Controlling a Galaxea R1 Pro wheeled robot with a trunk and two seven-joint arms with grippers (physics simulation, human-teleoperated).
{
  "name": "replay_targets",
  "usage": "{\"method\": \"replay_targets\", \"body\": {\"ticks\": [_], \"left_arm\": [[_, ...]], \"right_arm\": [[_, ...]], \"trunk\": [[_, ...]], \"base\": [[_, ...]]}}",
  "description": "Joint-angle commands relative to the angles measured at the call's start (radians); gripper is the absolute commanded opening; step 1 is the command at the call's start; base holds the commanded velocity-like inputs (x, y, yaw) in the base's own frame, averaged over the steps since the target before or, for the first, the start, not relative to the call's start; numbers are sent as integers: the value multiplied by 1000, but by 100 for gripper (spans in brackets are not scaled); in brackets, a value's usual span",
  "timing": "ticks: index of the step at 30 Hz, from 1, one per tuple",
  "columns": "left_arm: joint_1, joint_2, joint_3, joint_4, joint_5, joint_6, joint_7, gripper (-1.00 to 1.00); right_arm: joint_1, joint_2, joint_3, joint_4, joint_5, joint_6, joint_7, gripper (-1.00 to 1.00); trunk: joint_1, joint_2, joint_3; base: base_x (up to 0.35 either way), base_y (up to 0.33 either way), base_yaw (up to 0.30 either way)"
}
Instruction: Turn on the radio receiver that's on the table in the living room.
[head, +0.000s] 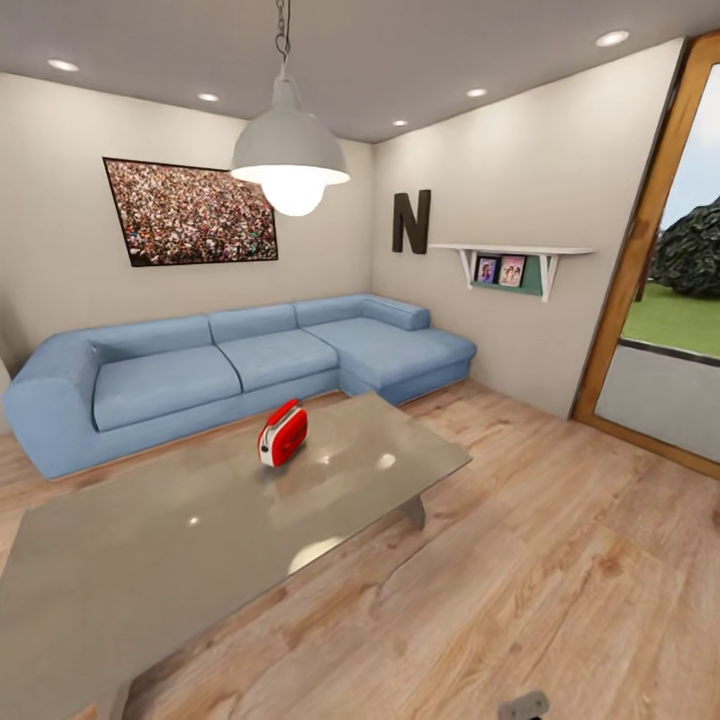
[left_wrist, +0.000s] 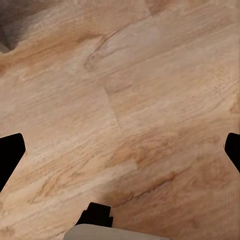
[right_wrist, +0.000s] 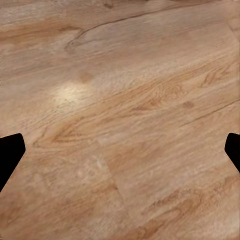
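Note:
The red radio receiver (head: 283, 433) stands upright on the glossy grey table (head: 150, 570), toward its far end, its white-silver edge band along its left side. The table stretches from the lower left toward the middle of the living room. My left gripper (left_wrist: 120, 150) hangs open over bare wood floor, its black fingertips (left_wrist: 11, 152) wide apart at the picture's sides. My right gripper (right_wrist: 120, 150) is open too, with only floor planks between its fingertips (right_wrist: 10, 150). Both grippers are far from the radio.
A blue L-shaped sofa (head: 230, 365) runs behind the table along the walls. A pendant lamp (head: 290, 160) hangs above the table. A crowd photo (head: 190, 212), a black letter N (head: 411, 221) and a wall shelf (head: 510, 262) line the walls. Wood floor (head: 560, 560) spreads right toward a glass door (head: 665, 290).

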Motion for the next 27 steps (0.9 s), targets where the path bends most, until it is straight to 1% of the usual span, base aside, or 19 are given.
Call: {"method": "replay_targets", "body": {"ticks": [1, 8, 17, 22, 27], "left_arm": [[0, 0, 0, 0, 0, 0, 0, 100], [0, 0, 0, 0, 0, 0, 0, 100], [0, 4, 0, 0, 0, 0, 0, 100], [0, 5, 1, 0, 0, 0, 0, 100], [0, 5, 2, 0, 0, 0, 0, 100]], "right_arm": [[0, 0, 0, 0, 0, 0, 0, 100], [0, 0, 0, 0, 0, 0, 1, 100], [0, 0, 0, 0, 0, 0, 0, 100], [0, 0, 0, 0, 0, 0, 1, 100], [0, 0, 0, 0, 0, 0, 1, 100]], "trunk": [[0, 0, 0], [0, 0, 0], [0, 0, 0], [0, 0, 0], [0, 0, 0]], "base": [[281, 211, 0], [281, 176, 0], [297, 97, 0], [322, -6, 0], [326, -115, 15]]}}
